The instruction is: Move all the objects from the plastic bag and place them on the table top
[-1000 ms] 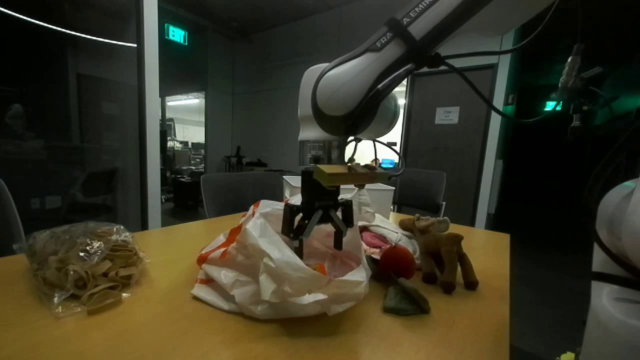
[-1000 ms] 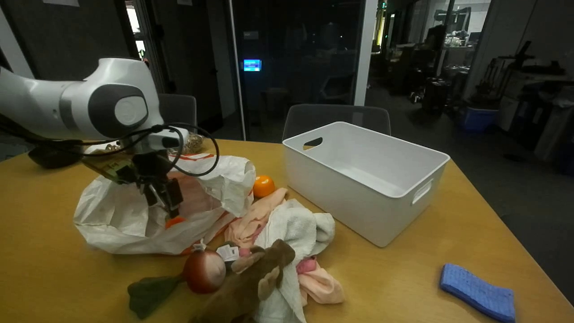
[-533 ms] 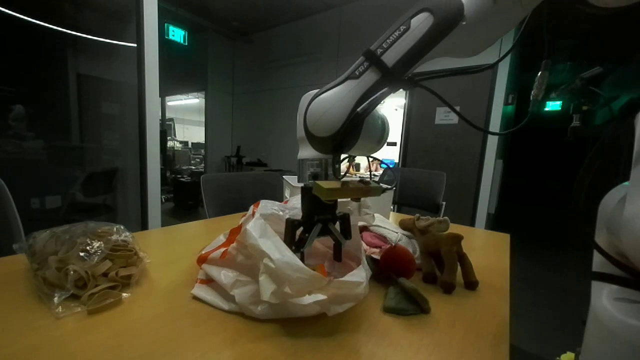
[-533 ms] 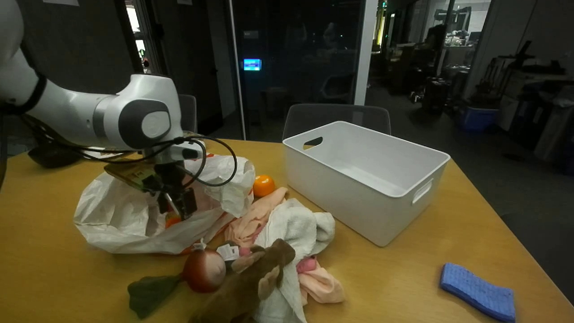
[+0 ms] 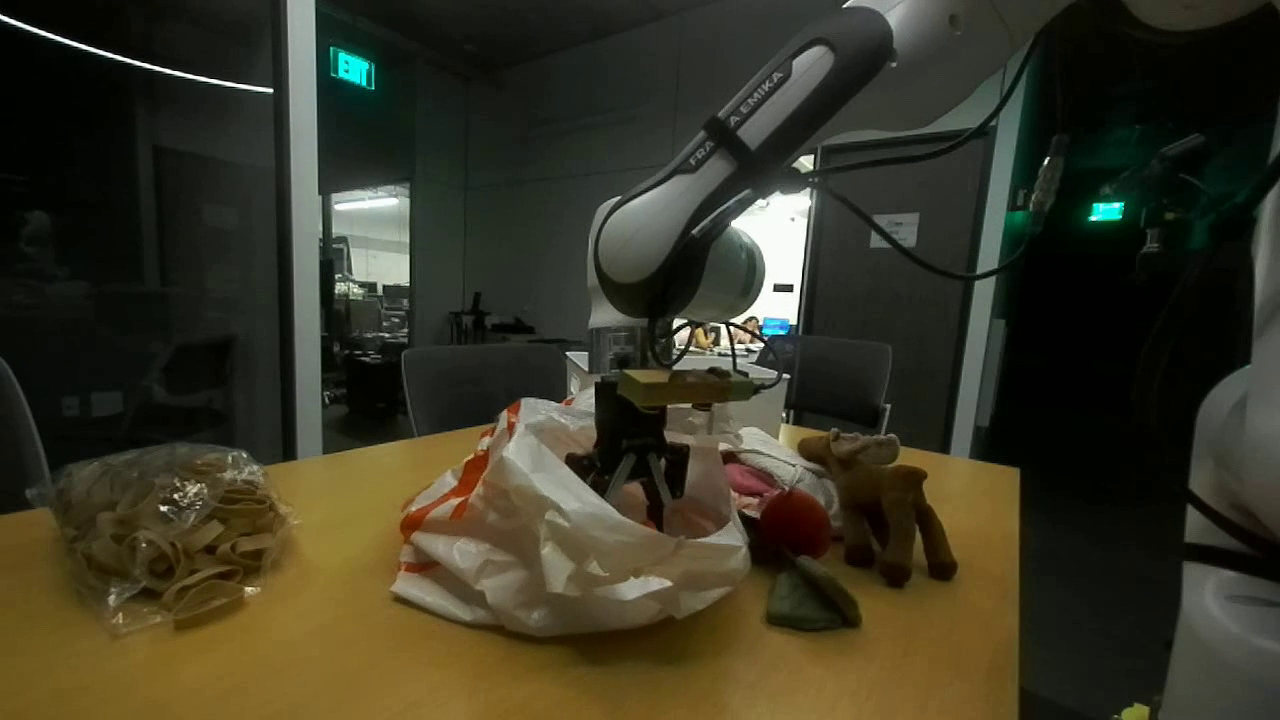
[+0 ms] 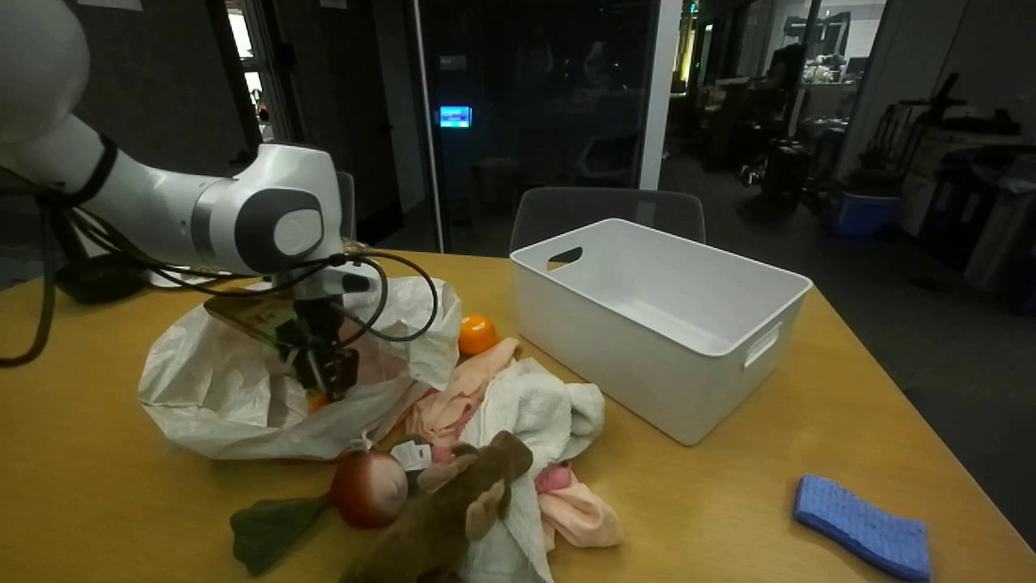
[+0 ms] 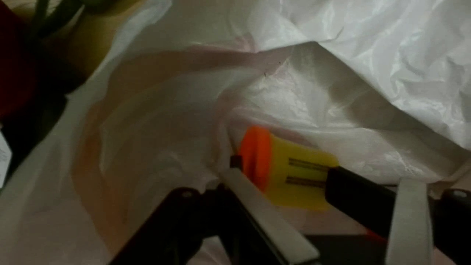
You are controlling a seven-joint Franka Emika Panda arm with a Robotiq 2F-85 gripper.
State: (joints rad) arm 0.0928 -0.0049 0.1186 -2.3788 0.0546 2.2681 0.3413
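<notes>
The white plastic bag [image 5: 570,580] with red marks lies open on the yellow table [image 5: 300,660]; it also shows in an exterior view [image 6: 210,389] and the wrist view [image 7: 173,121]. Inside it lies a yellow bottle [image 7: 294,184] with an orange cap [image 7: 257,154]. A bit of orange shows under the gripper in an exterior view [image 6: 320,402]. My gripper [image 5: 632,505] points down inside the bag mouth. In the wrist view its fingertips [image 7: 281,171] stand at the cap end and base end of the bottle. Whether they press on it is unclear. Something dark and red below is mostly hidden.
Beside the bag lie a red onion toy [image 6: 369,489], a brown plush animal [image 5: 890,500], white cloth [image 6: 530,413], peach cloth [image 6: 461,397] and an orange fruit [image 6: 477,334]. A white bin [image 6: 599,364], blue cloth [image 6: 862,526] and bag of tan bands [image 5: 175,540] stand farther off.
My gripper has gone down deeper into the bag, and its fingers look a little closer together. The plastic bag has shifted slightly. The objects outside the bag have not moved.
</notes>
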